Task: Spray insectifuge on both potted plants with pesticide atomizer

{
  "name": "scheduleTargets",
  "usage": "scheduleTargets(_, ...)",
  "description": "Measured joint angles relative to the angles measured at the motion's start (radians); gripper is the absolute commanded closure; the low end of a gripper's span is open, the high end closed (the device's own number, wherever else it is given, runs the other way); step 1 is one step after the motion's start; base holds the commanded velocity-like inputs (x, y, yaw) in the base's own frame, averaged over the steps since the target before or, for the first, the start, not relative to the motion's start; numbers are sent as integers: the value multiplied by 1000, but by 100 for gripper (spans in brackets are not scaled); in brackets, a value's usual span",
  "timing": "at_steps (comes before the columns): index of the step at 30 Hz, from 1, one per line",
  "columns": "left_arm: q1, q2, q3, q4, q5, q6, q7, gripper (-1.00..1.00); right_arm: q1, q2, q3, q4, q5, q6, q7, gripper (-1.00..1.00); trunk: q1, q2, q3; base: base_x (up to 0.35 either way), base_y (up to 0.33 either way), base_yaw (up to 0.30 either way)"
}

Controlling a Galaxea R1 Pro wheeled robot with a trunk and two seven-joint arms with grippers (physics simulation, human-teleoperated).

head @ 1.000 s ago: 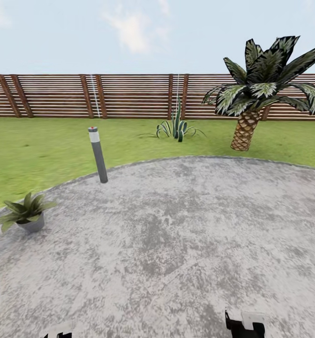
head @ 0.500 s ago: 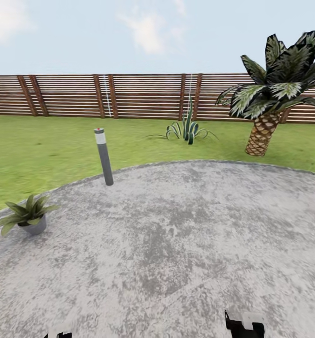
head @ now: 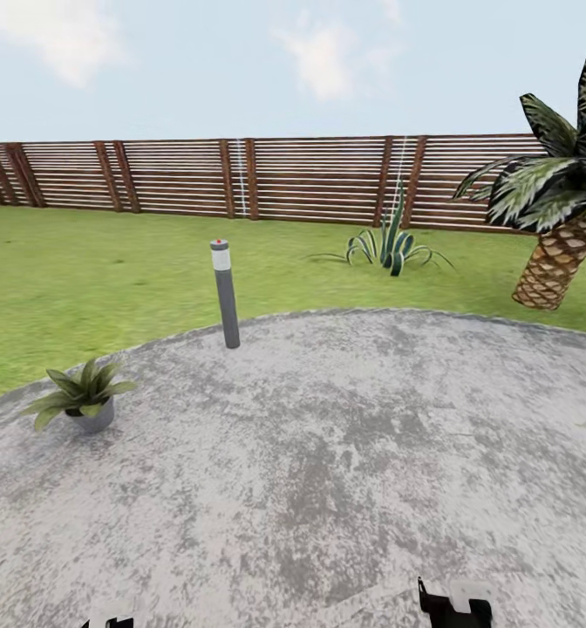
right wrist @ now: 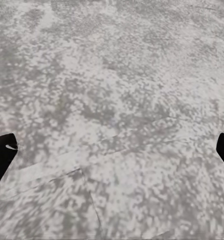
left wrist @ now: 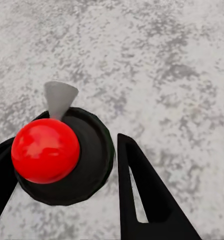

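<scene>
head view: one potted plant [head: 82,399] sat at the left edge of the round paving [head: 345,453], ahead and to the left of the robot, well apart from the grey post lamp [head: 226,295]; lawn [head: 92,279] and fence [head: 267,179] lay beyond. the left arm was the nearer one for spraying it (a judgement).

left wrist view: the left tool [left wrist: 67,192] was clenched on the pesticide atomizer [left wrist: 67,157], seen end-on, red spot facing the camera, long axis pointing down at the paving.

right wrist view: the right tool [right wrist: 112,150] was released, fingertips [right wrist: 2,152] wide apart over bare paving.
</scene>
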Motion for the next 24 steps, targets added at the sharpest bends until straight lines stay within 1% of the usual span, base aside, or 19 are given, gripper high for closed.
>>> scheduleTargets(15, 0, 0, 0, 0, 0, -1, 0, 100, 0, 0, 0, 0, 0, 0, 0, -100, 0, 0, 0, 339, -2, 277)
scheduleTargets(24, 0, 0, 0, 0, 0, 0, 0, 100, 0, 0, 0, 0, 0, 0, 0, -100, 0, 0, 0, 307, -120, 277)
